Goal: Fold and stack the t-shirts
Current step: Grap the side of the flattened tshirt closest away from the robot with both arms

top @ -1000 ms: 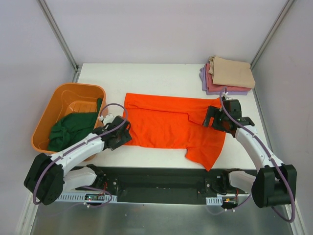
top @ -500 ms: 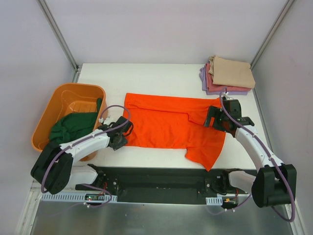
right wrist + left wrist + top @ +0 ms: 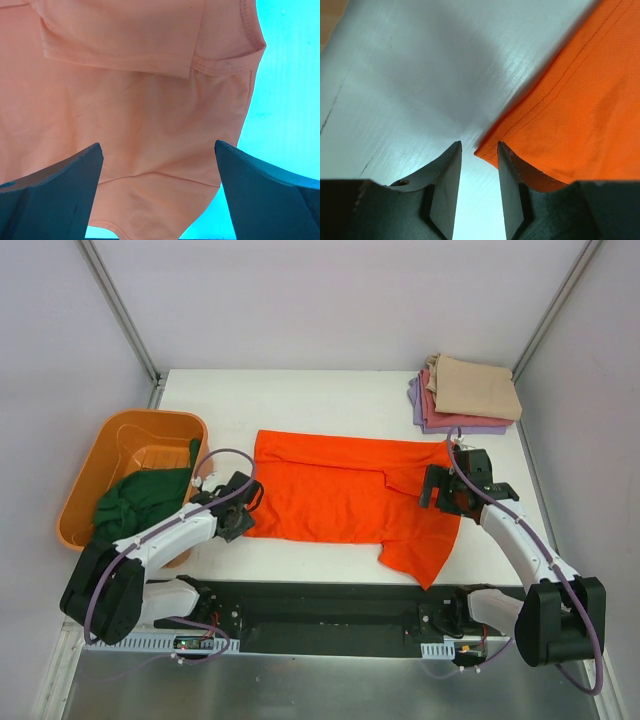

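barely parted, left end effector (image 3: 479, 145) touches orange t-shirt (image 3: 580, 100).

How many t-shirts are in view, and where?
5. Orange t-shirt spread mid-table; dark green t-shirt bunched in the tub; tan t-shirt, pink-red t-shirt and lavender t-shirt stacked at the far right corner, tan on top. The green one could hide another.

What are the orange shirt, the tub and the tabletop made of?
Orange shirt: fine matte knit, seemingly; tiny mesh holes, stitched hem. Tub: probably rigid plastic; smooth moulded walls. Tabletop: hard, white, slightly glossy, faint scratches; perhaps laminate.
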### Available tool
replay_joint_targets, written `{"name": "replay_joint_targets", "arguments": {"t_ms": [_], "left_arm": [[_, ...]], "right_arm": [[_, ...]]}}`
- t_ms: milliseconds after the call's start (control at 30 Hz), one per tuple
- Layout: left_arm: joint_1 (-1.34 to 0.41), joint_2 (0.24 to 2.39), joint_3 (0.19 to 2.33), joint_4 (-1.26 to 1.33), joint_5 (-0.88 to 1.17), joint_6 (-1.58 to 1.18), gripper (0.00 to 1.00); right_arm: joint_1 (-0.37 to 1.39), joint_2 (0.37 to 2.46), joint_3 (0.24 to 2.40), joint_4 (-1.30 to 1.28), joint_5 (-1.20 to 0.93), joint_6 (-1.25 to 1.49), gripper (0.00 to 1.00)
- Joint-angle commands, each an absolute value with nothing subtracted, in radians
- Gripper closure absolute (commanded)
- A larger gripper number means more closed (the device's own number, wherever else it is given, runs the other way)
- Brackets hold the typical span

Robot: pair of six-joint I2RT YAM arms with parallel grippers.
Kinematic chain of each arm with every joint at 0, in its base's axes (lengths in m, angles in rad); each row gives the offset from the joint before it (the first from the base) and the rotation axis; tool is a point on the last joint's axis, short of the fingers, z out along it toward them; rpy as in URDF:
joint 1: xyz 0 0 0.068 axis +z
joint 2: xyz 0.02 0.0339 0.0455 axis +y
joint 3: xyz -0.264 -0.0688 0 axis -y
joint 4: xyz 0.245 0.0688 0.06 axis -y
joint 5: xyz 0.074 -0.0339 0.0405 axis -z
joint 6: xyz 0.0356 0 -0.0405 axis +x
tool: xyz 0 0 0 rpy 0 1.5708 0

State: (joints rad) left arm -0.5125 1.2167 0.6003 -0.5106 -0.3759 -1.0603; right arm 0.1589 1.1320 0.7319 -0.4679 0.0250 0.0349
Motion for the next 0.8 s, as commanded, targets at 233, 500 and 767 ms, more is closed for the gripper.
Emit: {"name": "replay_joint_targets", "arguments": {"t_ms": [233, 500, 767], "left_arm": [[-0.485, 1.235, 0.6, -0.446, -0.316, -1.02, 0.66], [-0.486, 1.324, 0.604, -0.433, -0.305, -1.022, 0.85], [-0.486, 1.332, 0.612, -0.4, -0.281, -0.979, 1.0]], "right_arm": [[0.161, 1.135, 0.738, -0.472, 0.058, 0.008, 0.04], [0.16, 1.097, 0.721, -0.492, 0.046, 0.009, 0.04], [0.308, 1.019, 0.703, -0.652, 0.011, 0.026, 0.03]]}}
